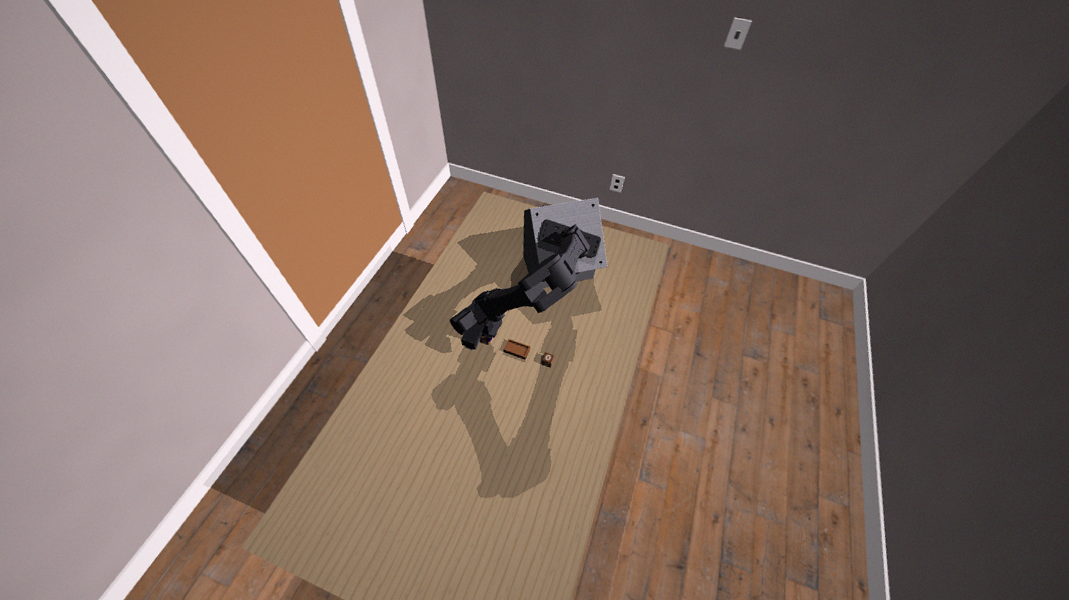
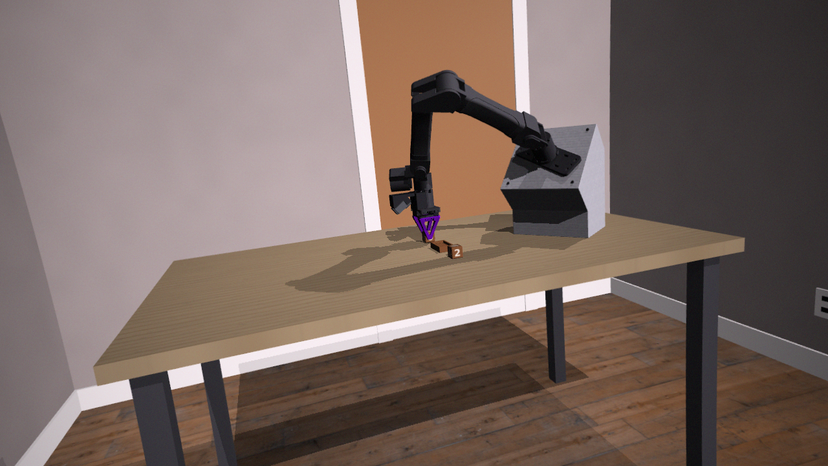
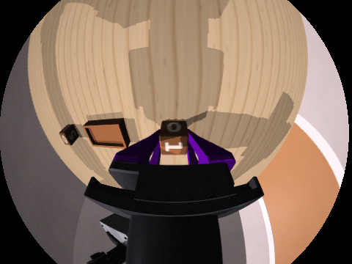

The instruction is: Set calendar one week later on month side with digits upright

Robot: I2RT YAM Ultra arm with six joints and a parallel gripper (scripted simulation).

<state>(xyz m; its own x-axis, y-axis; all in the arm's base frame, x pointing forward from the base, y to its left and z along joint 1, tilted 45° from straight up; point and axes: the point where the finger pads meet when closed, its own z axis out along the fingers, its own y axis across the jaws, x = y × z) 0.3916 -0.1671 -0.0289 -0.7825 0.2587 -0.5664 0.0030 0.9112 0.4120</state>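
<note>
While the dark arm reached down from its grey base (image 2: 555, 191), the purple-fingered gripper (image 2: 427, 233) stood partly closed on a brown cube (image 3: 173, 138), pinched between its fingertips just above the tabletop (image 2: 347, 289). In the wrist view a white mark like a sideways 1 showed on the cube's near face and a ring-shaped digit on its far face. The tray (image 2: 440, 245) lay flat just beside the gripper, with no cube in it. The second cube (image 2: 456, 252), showing a 2 toward the exterior camera, sat on the tabletop at the tray's other end.
</note>
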